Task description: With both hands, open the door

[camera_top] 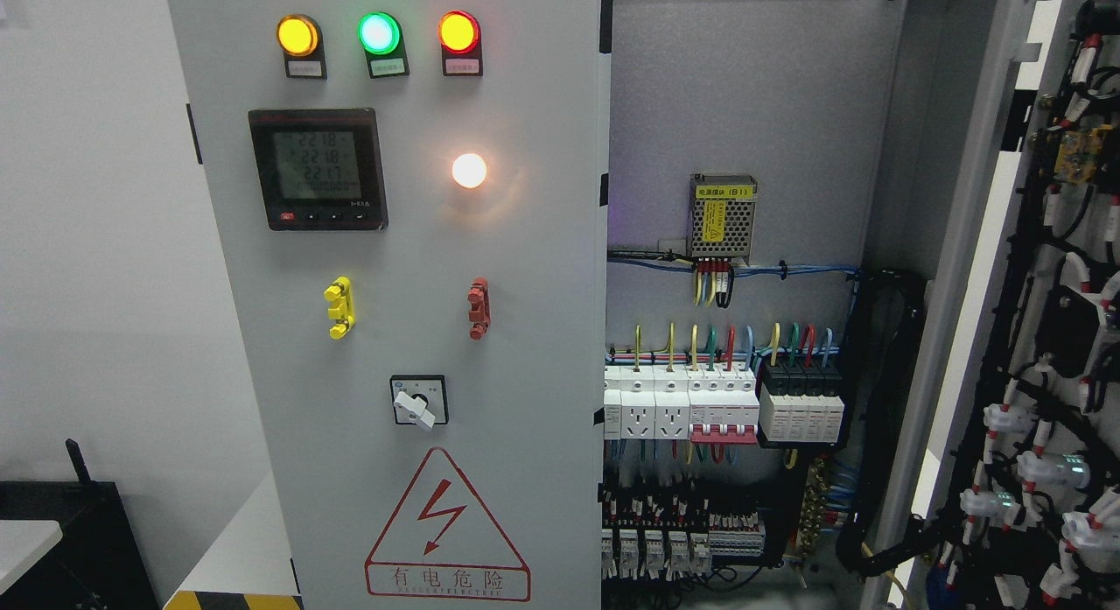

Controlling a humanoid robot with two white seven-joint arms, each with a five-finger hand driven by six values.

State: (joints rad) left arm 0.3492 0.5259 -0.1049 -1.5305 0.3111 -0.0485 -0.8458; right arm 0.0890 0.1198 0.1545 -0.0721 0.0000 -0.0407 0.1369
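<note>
Electrical cabinet, head view. The left door, bearing lamps, a meter and a warning sign, is closed; the right door stands swung open, exposing the breakers. No robot hand appears, so its state cannot be told.

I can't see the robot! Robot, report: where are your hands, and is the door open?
Both hands out of view. Right door swung open, wiring exposed. Left door shut. Nothing blocking.

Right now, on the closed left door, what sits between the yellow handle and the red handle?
Nothing: in the head view the grey panel between the yellow handle and the red handle is bare. The rotary switch sits lower.
</note>
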